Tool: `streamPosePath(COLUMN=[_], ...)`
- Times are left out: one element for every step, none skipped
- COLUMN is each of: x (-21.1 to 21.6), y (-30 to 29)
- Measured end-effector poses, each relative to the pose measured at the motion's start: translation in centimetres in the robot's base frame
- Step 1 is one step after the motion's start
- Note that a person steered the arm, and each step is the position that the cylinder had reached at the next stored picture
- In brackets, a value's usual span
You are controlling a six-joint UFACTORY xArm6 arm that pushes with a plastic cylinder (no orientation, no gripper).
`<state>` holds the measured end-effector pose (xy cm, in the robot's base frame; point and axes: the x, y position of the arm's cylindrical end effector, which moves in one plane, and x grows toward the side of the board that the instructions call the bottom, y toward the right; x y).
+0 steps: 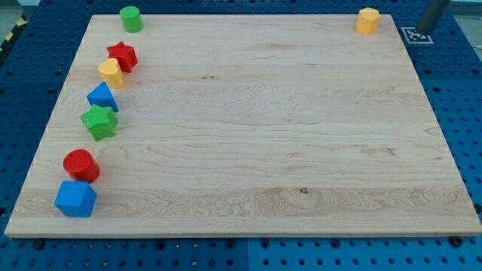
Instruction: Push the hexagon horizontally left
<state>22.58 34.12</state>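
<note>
Our tip [426, 30] sits off the table [248, 143] at 3 o'clock of the yellow hexagon [367, 20]. From the hexagon toward 9 o'clock we see bare wood until the green cylinder [131, 18] at the far corner.

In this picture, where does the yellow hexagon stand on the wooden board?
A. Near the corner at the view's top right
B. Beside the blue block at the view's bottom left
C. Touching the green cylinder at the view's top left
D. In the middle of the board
A: the yellow hexagon stands alone by the board's top right corner, with my tip just off the board to its right.
</note>
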Motion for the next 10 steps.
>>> streamPosePath(x=[-0.7, -0.8, -0.8, -1.0, -1.7, -3.1, -3.4, -2.7, -1.9, -1.8], y=[0.0, -0.8, -3.5, -6.5, -9.5, -11.7, -13.0, -13.2, -13.3, -14.0])
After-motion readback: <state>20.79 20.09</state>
